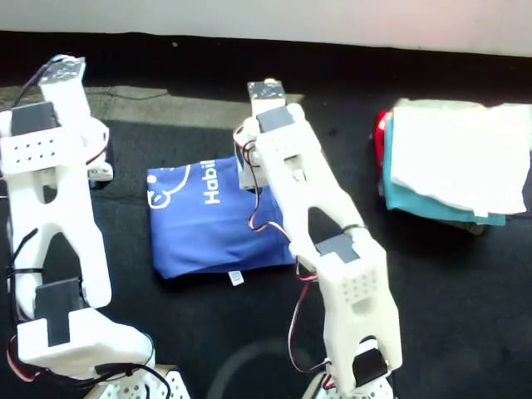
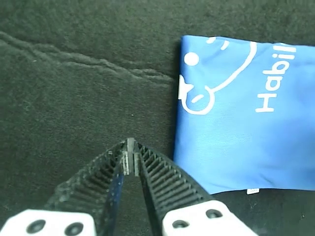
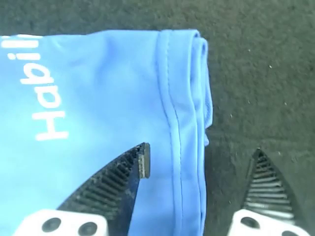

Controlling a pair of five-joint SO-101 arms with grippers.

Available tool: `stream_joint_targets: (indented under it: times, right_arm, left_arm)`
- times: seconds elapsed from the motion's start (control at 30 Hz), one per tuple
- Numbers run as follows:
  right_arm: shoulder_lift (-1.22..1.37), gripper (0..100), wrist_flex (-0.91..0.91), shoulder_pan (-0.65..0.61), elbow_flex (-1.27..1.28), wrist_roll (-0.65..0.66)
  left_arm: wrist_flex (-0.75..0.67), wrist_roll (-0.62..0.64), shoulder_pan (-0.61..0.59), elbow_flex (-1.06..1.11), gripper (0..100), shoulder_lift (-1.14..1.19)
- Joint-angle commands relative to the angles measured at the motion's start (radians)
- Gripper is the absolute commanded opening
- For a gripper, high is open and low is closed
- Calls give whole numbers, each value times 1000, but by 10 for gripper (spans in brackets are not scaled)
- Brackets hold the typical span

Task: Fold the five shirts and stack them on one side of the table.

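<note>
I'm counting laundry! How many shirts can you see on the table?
4: a folded blue shirt in the middle; stacked at the right, a white shirt on top, a teal shirt beneath, a red shirt peeking out. More may be hidden.

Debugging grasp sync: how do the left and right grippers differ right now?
The left gripper is shut; the right gripper is open. The left gripper is over bare table beside the blue shirt; the right gripper straddles that shirt's hemmed edge, one side over cloth, the other over the table. Shared: neither holds anything, and both are black and ribbed inside.
</note>
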Motion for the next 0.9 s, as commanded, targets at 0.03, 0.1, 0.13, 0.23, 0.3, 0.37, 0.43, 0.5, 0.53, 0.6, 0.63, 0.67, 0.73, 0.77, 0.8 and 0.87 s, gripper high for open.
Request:
stream_joint_targets:
  times: [0.03, 0.1, 0.13, 0.23, 0.3, 0.37, 0.43, 0.5, 0.53, 0.6, 0.63, 0.67, 0.73, 0.77, 0.8, 0.87]
  right_arm:
    - [31, 307, 41, -45, -154, -21]
    - [48, 307, 42, -47, -185, -72]
    - [59, 307, 41, -41, -199, -89]
    - [104, 307, 41, -31, -228, -97]
    - [136, 307, 39, -30, -243, -95]
    - [173, 307, 39, -30, -271, -95]
    - [216, 307, 39, -30, -309, -97]
    - [263, 307, 39, -27, -349, -101]
    - [286, 307, 39, -24, -369, -101]
    - [335, 307, 39, -13, -407, -103]
    - [361, 307, 39, -10, -429, -103]
    - [386, 307, 39, -8, -449, -98]
    - [433, 304, 45, -5, -487, -95]
    - [456, 303, 48, -2, -506, -95]
    - [470, 289, 48, -2, -513, -95]
    - [498, 179, 50, -1, -526, -94]
  left_arm:
    - [0, -8, -22, 2, 11, -41]
    - [0, -8, -24, 2, 11, -41]
    - [0, -8, -24, 2, 11, -41]
    - [0, -8, -24, 2, 11, -42]
    - [0, -8, -24, 2, 11, -42]
    - [0, -8, -24, 2, 11, -42]
    - [0, -8, -24, 2, 11, -42]
    - [0, -8, -24, 2, 11, -45]
    - [0, -8, -24, 2, 11, -47]
    - [2, -8, -30, 1, 11, -48]
    - [3, -8, -36, -1, 11, -48]
    - [3, -8, -44, -2, 11, -48]
    - [2, -8, -67, -4, 11, -48]
    - [2, -8, -76, -5, 11, -48]
    - [2, -8, -87, -7, 11, -48]
    - [2, -8, -104, -7, 11, -48]
